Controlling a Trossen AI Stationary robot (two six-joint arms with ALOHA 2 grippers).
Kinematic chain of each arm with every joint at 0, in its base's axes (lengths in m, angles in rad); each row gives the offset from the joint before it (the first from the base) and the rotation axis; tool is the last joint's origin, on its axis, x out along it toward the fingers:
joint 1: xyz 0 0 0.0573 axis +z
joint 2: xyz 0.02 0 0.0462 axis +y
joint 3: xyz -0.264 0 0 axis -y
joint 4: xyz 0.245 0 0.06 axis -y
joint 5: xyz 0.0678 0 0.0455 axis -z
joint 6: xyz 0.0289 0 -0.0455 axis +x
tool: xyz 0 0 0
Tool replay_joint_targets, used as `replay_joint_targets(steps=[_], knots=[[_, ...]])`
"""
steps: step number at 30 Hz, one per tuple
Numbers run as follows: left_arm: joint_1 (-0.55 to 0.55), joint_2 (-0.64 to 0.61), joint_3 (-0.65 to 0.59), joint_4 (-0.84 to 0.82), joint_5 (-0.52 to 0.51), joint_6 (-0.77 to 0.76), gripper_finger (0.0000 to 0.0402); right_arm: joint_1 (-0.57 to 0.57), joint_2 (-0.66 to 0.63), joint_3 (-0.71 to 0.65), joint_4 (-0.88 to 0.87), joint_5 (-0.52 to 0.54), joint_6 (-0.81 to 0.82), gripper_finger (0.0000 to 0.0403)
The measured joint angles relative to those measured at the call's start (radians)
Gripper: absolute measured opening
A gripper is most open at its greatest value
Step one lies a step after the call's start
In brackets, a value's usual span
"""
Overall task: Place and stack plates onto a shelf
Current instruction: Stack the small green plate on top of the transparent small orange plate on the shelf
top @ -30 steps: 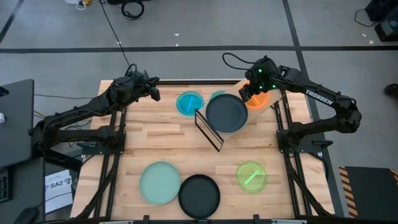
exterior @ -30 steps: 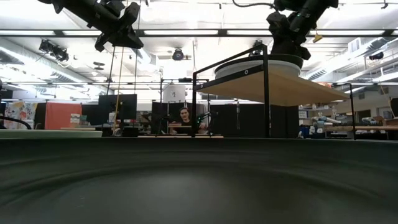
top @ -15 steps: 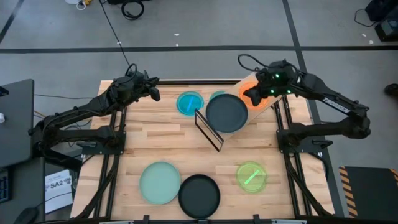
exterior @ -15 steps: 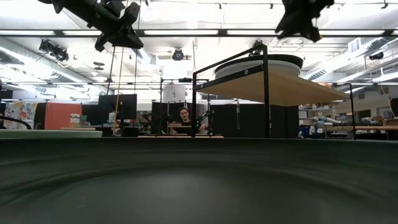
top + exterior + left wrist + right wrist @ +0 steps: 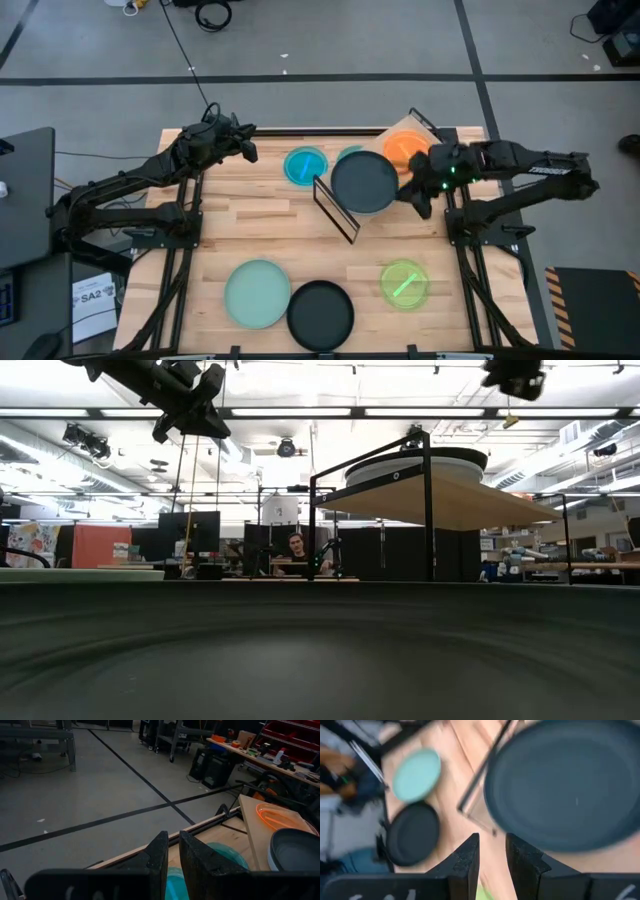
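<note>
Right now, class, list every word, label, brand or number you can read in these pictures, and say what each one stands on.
"SA2": on a white paper sheet lying on the floor beside the table's left legs, high view; the smaller print on it is too small to read.
White lettering on the right arm: too small to read.
No other readable text.

- Both arms are dark, near-black, built of jointed segments with bulky housings.
- The left arm (image 5: 130, 180) carries a thin black cable that loops up from its wrist.
- The right arm (image 5: 530, 170) shows a small green light near its wrist.
- Each wrist ends in two flat, dark, blade-like fingers (image 5: 160, 857) with squared tips.
- Black tube-frame stands support each arm's base.
</note>
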Motion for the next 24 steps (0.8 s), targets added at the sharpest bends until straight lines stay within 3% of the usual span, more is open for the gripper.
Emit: replay_joint_targets(steps=[4,11,24], knots=[[0.000,0.000,0.000,0.000,0.000,0.000,0.0052,0.130,-0.012,-0.042,-0.073,0.071,0.068,0.0101],[0.000,0.000,0.000,-0.001,0.000,0.000,0.0052,0.289,-0.045,-0.211,-0.047,0.086,0.217,0.0101],[0.000,0.000,0.000,-0.001,0.000,0.000,0.0052,0.391,-0.055,-0.492,0.102,0.057,0.313,0.0100]])
